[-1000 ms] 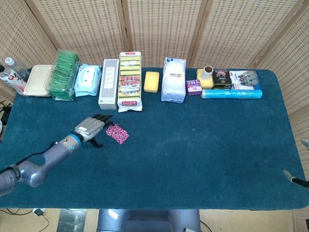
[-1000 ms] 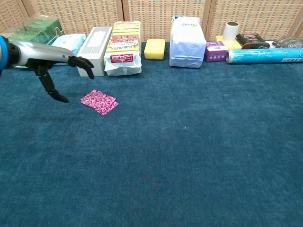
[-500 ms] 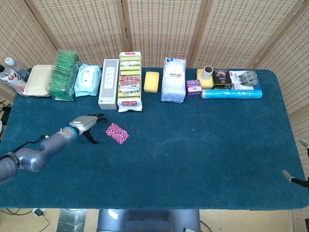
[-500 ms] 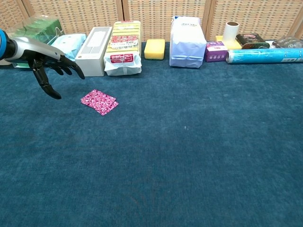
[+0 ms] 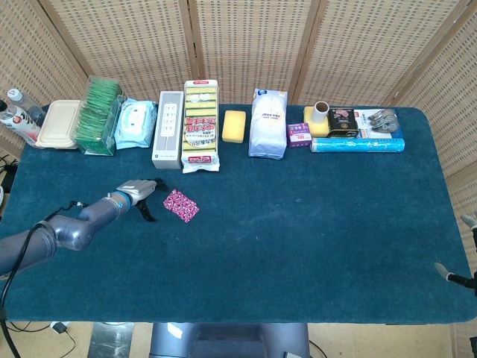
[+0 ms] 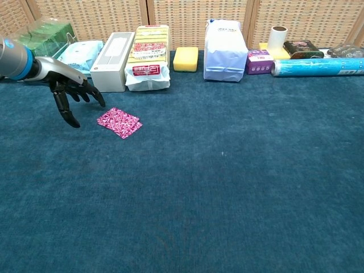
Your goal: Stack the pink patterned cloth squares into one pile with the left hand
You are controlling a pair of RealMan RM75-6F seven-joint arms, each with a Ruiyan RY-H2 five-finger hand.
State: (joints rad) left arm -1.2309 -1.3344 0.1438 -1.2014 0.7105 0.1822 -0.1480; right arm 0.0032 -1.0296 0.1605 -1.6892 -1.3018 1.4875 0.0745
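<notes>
- left hand (image 6: 67, 91) empty, fingers spread, pointing down; pink cloth pile (image 6: 119, 122) flat on table (image 6: 227, 187) just to its right, not touching
- judgement: approach low, pinch near edge; don't shove the pile

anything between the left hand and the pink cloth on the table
Nothing. Only bare blue tablecloth separates the left hand from the pink patterned cloth; the fingers hang apart from it, not touching. The chest view shows the gap most clearly.
</notes>
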